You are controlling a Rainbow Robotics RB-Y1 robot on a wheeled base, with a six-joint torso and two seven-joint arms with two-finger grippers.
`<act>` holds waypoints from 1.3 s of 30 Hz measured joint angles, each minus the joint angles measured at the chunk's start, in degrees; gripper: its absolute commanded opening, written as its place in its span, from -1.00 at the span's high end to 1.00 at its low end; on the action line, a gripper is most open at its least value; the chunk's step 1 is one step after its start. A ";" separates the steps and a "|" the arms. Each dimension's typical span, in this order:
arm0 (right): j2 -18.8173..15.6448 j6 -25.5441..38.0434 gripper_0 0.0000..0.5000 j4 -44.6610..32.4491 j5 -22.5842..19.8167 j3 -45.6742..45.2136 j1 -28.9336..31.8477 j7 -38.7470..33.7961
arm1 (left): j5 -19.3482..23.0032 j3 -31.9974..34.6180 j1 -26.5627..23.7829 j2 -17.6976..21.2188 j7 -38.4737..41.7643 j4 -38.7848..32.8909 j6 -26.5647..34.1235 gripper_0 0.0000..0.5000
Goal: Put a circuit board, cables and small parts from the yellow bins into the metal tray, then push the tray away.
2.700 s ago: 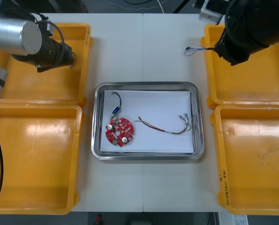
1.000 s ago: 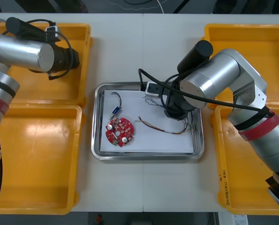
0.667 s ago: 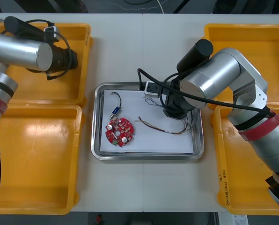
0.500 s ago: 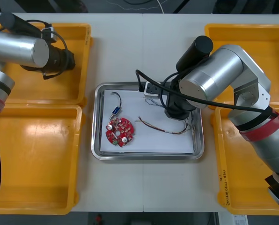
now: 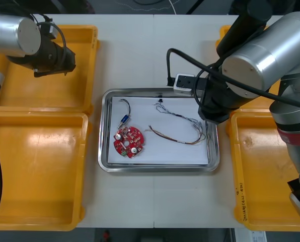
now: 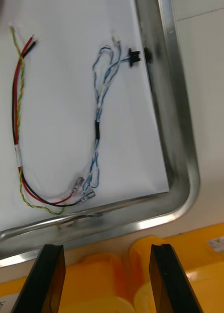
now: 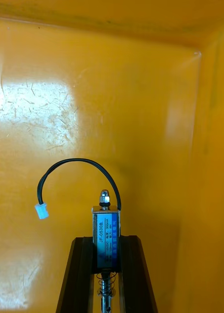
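Black fingers of the left gripper [image 7: 106, 240] are clamping a blue-labelled small metal part [image 7: 106, 227] over the yellow bin [image 5: 49, 93] at 10 o'clock from the metal tray [image 5: 102, 132]. Its black cable [image 7: 78, 164] is looping free. Risk: the loop could be snagging the bin wall or tray rim, twisting the part out of the pinch. The right gripper [image 6: 105, 250], fingers apart and empty, is hovering at the tray's 3 o'clock rim; the two are well apart. Left wrist view is giving the clamp, covered by the arm from above; front view, the circuit board [image 5: 129, 142] at the tray's 8 o'clock; right wrist view, the blue and white cable [image 6: 98, 122] and red and yellow cable [image 6: 18, 146] inside.
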 measured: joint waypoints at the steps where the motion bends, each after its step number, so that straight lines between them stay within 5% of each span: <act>1: 0.00 0.01 -1.00 -0.48 -0.09 -1.02 0.00 0.00 | -0.01 0.18 0.00 0.01 0.00 -0.62 0.87 0.99; 11: -1.56 0.12 -1.00 -4.42 -2.20 -11.98 0.04 -0.01 | -1.00 0.49 0.01 0.13 0.00 -10.49 14.01 0.99; 19: -6.62 0.14 -1.00 -4.62 -7.65 -21.93 3.10 -0.05 | 0.66 0.49 0.01 0.19 0.00 -19.90 23.97 0.99; 31: -11.92 0.14 -1.00 -4.67 -9.75 -38.06 14.53 -3.75 | 6.67 -2.13 0.01 0.21 0.05 -28.88 31.80 0.99; 39: -12.19 0.14 -1.00 -4.67 -10.48 -40.91 18.48 -16.40 | 7.69 -8.97 -0.44 -0.84 3.63 -31.32 31.99 0.99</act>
